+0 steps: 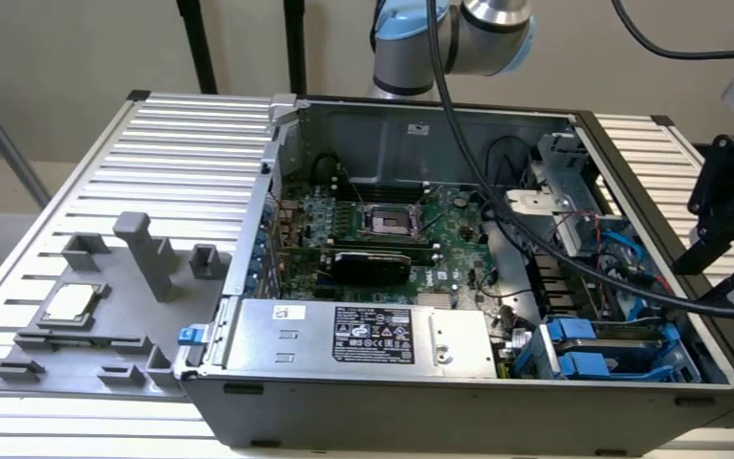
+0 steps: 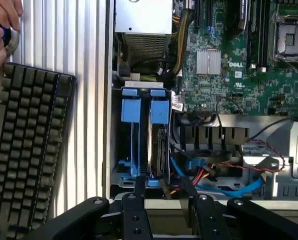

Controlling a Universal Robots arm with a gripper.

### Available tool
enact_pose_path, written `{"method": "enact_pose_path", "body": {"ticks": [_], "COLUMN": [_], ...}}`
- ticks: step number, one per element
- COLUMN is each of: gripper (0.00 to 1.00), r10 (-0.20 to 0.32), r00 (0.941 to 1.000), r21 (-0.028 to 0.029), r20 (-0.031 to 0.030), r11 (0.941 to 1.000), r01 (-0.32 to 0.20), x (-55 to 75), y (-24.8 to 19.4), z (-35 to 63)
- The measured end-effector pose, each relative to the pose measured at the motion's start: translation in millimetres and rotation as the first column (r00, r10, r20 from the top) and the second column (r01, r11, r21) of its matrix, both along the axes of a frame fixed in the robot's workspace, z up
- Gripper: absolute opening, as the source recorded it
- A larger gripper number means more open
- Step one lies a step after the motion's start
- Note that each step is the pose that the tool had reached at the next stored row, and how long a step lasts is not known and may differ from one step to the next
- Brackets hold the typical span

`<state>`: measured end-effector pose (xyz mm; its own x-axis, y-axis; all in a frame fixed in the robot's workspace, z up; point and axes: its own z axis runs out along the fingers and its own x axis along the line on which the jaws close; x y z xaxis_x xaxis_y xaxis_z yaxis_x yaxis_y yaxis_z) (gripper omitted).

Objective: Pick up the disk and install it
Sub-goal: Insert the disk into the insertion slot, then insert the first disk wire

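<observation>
The disk (image 2: 156,150) stands on edge in the drive bay of the open computer case, silver-grey, with a blue carrier handle (image 2: 159,111) at its end. A second blue carrier (image 2: 131,110) sits in the slot beside it. In the exterior view the disk (image 1: 622,332) is in the bay at the case's near corner, on that view's right. My gripper (image 2: 163,197) hovers above the bay's end, its black fingers (image 2: 139,192) apart with nothing between them. In the exterior view my gripper (image 1: 722,251) hangs above the case's wall on that view's right.
A silver power supply (image 1: 355,335) with a black label lies beside the bay. The motherboard (image 1: 380,220) fills the case floor. Cables (image 2: 223,175) lie next to the bay. A keyboard (image 2: 29,150) and a person's hand (image 2: 1,25) are outside the case. A CPU chip (image 1: 68,304) rests on a grey fixture.
</observation>
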<state>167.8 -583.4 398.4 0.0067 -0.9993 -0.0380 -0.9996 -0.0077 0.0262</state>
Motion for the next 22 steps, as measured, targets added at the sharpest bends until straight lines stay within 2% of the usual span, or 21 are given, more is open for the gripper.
{"method": "enact_pose_path", "body": {"ticks": [8, 13, 17, 20, 22], "gripper": [0.41, 0.41, 0.41, 0.41, 0.41], "r10": [0.007, 0.011, 0.014, 0.016, 0.018], "r00": [1.0, 0.9999, 0.9999, 0.9999, 0.9998], "r21": [-0.0006, -0.0036, -0.014, -0.0228, -0.0266], "r20": [0.0, -0.0001, -0.0002, -0.0003, -0.0003], "r11": [1.0, 0.9999, 0.9998, 0.9996, 0.9995], "r01": [-0.007, -0.011, -0.014, -0.016, -0.018], "x": [0.3, 0.3, 0.3, -0.8, -3.2], "y": [1.3, 7.1, 11.3, 13.1, 13.7], "z": [-14.4, -23.6, -29.0, -31.8, -33.4]}}
